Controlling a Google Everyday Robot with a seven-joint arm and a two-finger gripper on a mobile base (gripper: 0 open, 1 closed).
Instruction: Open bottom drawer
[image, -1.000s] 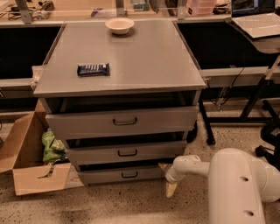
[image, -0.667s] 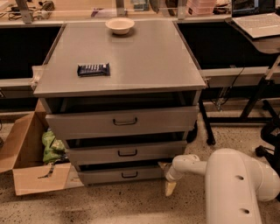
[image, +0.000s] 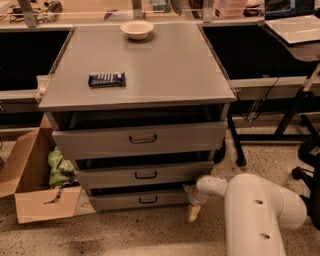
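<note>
Here, my gripper (image: 193, 207): low near the floor, at the right end of the bottom drawer (image: 125, 201); its opening and hold I could not tell. Bottom drawer: lowest of three grey fronts, a dark gap above it, beneath the middle drawer (image: 115, 176). Cabinet top (image: 165, 70): dark snack bar (image: 106, 79), pale bowl (image: 137, 29). Leftward: cardboard box (image: 27, 200).

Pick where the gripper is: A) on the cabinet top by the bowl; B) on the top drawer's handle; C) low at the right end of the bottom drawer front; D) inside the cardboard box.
C: the gripper sits low beside the right end of the bottom drawer, away from its handle.
</note>
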